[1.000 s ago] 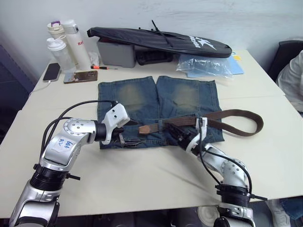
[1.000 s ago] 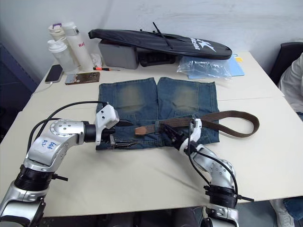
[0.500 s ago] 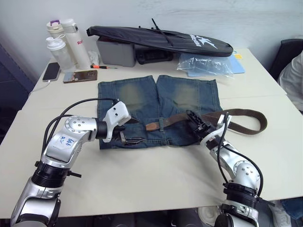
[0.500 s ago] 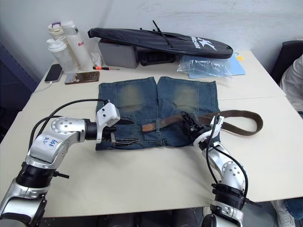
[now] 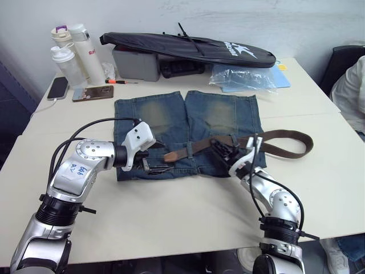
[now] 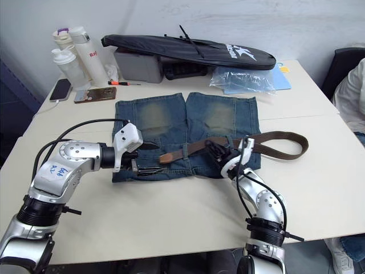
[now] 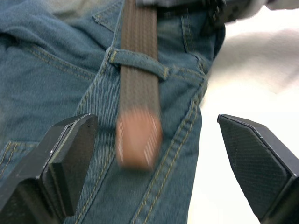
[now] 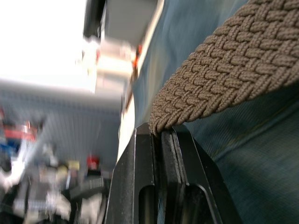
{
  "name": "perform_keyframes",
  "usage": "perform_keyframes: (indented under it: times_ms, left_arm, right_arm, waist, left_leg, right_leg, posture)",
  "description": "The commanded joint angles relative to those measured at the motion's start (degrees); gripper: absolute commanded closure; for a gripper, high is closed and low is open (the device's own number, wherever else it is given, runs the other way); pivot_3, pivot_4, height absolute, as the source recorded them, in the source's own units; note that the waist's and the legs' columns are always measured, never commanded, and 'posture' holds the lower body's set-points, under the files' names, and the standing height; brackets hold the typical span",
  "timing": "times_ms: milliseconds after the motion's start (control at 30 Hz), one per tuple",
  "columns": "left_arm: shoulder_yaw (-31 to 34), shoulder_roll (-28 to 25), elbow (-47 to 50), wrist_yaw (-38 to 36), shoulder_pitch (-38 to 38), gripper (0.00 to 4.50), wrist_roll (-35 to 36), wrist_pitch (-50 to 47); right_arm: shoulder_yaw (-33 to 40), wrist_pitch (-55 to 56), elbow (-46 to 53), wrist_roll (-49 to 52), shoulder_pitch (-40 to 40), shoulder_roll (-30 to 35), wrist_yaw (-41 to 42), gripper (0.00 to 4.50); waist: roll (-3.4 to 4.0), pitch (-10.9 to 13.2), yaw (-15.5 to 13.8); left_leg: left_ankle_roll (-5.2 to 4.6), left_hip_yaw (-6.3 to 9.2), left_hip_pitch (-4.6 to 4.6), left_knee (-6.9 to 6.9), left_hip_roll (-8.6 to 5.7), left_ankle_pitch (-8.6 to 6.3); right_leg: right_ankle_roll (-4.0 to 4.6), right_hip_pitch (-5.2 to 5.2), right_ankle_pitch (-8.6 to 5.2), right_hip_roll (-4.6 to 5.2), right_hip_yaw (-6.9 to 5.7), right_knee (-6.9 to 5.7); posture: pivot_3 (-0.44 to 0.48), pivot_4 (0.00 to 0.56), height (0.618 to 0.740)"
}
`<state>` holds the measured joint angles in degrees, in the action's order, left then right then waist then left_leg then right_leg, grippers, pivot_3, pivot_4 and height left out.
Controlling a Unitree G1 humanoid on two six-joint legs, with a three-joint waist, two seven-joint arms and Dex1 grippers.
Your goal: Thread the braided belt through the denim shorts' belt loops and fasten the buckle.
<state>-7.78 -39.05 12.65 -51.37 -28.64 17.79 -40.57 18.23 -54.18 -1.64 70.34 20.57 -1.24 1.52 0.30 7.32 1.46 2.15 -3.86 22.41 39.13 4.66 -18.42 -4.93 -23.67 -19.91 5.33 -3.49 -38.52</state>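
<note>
Since half a second ago, our right tool (image 5: 221, 149) has slid the braided belt (image 5: 285, 144) leftward. From the head, denim shorts (image 5: 188, 120) lie flat on the worktop (image 5: 171, 211). At our left wrist, the left tool (image 7: 154, 154) is spread around the tan tip (image 7: 138, 144), past a belt loop (image 7: 138, 62). At our right wrist, the fingers pinch the belt.

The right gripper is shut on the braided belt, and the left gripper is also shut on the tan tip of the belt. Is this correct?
Not fully. The left wrist view shows the left gripper open, the tan tip lying between its fingers untouched. The right gripper is indeed shut on the braided belt.
</note>
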Motion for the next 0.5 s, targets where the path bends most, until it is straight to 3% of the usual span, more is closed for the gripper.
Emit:
perform_keyframes:
  times_ms: [33,367,467,500]
  left_arm:
    - [1.5,-0.6,1.5,0.2,-0.9,0.00,0.5,0.2]
    - [1.8,-1.7,3.1,0.0,0.1,0.00,0.9,-1.0]
    - [1.8,-1.7,3.2,0.1,0.2,0.00,1.1,-1.0]
    - [1.8,-1.7,3.1,0.1,0.2,0.00,1.0,-0.9]
  right_arm:
    - [-5.3,-2.2,-1.9,-2.4,1.0,-2.1,1.2,4.35]
    - [-9.1,0.2,-6.2,-11.4,4.5,-3.1,5.3,4.35]
    - [-6.8,-1.5,-4.0,-9.4,2.7,-2.1,5.7,3.41]
    - [-6.1,-2.4,-2.6,-8.6,2.1,-1.4,5.6,2.91]
  waist:
    - [-0.02,0.0,0.4]
    - [-0.11,-0.1,0.7]
    - [-0.16,-0.1,0.3]
    - [-0.16,-0.1,0.2]
  left_leg:
    - [0.00,-0.01,-0.01,0.00,0.00,0.00]
    - [-0.01,-0.02,-0.10,-0.01,0.03,0.00]
    - [0.00,-0.02,-0.10,-0.01,0.02,0.00]
    - [0.00,-0.02,-0.09,0.00,0.00,0.00]
  right_leg:
    - [0.00,0.00,0.00,0.00,0.02,0.00]
    - [0.00,-0.01,0.00,-0.04,0.06,-0.10]
    - [0.00,0.00,0.00,-0.01,0.06,-0.09]
    - [0.00,0.00,0.00,0.01,0.05,-0.08]
  posture:
    - [0.000,0.150,0.642]
    - [0.000,0.150,0.642]
    - [0.000,0.150,0.642]
    - [0.000,0.150,0.642]
